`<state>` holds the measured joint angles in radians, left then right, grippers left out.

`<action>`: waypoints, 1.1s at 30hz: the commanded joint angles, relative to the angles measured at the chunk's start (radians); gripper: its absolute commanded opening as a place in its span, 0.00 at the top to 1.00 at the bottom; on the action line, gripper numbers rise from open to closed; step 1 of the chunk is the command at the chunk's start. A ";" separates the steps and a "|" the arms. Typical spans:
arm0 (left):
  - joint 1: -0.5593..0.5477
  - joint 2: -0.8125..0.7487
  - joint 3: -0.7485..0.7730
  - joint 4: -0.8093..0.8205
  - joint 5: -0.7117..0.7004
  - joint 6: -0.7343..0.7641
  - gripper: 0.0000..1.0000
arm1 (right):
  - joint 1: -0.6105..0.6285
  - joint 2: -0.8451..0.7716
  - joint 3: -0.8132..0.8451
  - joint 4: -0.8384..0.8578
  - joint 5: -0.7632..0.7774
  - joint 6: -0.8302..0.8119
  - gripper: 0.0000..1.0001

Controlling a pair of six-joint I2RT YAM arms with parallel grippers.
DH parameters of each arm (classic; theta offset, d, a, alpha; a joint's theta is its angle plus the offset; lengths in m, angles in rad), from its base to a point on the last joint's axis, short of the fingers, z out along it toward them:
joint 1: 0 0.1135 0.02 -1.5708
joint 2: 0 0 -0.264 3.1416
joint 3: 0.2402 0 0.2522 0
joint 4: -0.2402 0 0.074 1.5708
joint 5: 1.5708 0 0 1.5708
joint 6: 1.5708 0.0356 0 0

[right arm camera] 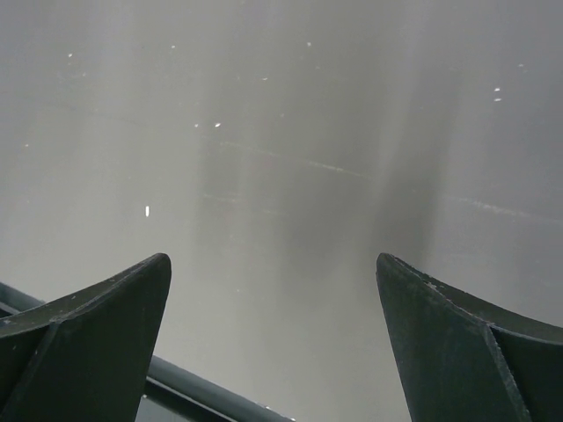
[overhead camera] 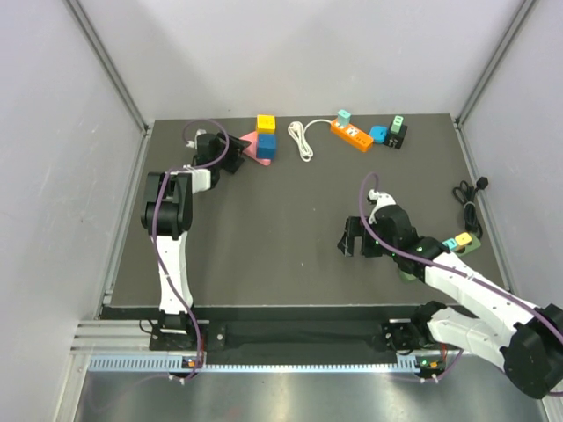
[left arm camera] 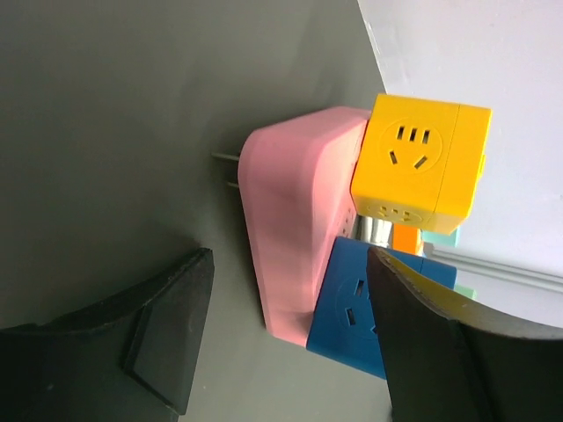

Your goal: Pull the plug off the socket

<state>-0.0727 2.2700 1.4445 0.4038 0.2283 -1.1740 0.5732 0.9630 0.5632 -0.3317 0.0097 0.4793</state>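
- Yellow cube (overhead camera: 266, 123) sits plugged on the pink socket block (overhead camera: 251, 148), at the far left part of the table (overhead camera: 290, 229), near the back edge. A blue cube (overhead camera: 266, 146) is joined to the same block, just beside the yellow one.
- In my left wrist view the pink socket block (left arm camera: 290, 229) lies on the dark surface. Two metal prongs (left arm camera: 227, 170) point out from one of its sides, and the yellow cube (left arm camera: 418, 163) and the blue cube (left arm camera: 352, 303) are on the opposite side.
- Both cubes show socket holes on the face turned to my camera.
- My left gripper (left arm camera: 290, 264) is at this block with its jaws apart and nothing clamped. One finger (left arm camera: 167, 325) is on the prong side and the other is on the side of the blue cube.
- Whether that second finger touches the blue cube I cannot tell, because the finger covers the place.
- From above, my left gripper (overhead camera: 230, 151) is just beside the pink block, on its left.
- My right gripper (right arm camera: 273, 264) has its jaws spread wide and holds nothing; only bare table shows between the fingers.
- From above, my right gripper (overhead camera: 359, 242) is over the middle right of the table, well apart from the block.
- An orange power strip (overhead camera: 352, 134) and a white cable (overhead camera: 303, 139) lie near the back edge, and a black cable (overhead camera: 469, 202) lies at the right edge.
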 commanded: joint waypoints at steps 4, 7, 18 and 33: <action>0.013 0.037 0.031 0.013 0.000 0.021 0.29 | -0.029 -0.015 0.064 -0.027 0.019 -0.002 0.00; 0.014 0.062 0.057 0.035 0.032 0.020 0.31 | -0.029 -0.018 0.110 -0.067 0.012 0.041 0.00; 0.016 0.140 0.157 0.010 0.098 0.008 0.44 | -0.029 -0.084 0.104 -0.110 -0.060 0.041 0.00; 0.028 -0.003 -0.085 0.058 0.164 0.042 1.00 | -0.029 0.075 0.171 -0.113 -0.059 0.022 0.00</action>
<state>-0.0494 2.3276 1.4471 0.5030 0.3717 -1.1728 0.5533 1.0317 0.6594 -0.4618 -0.0605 0.5308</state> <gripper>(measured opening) 0.425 0.996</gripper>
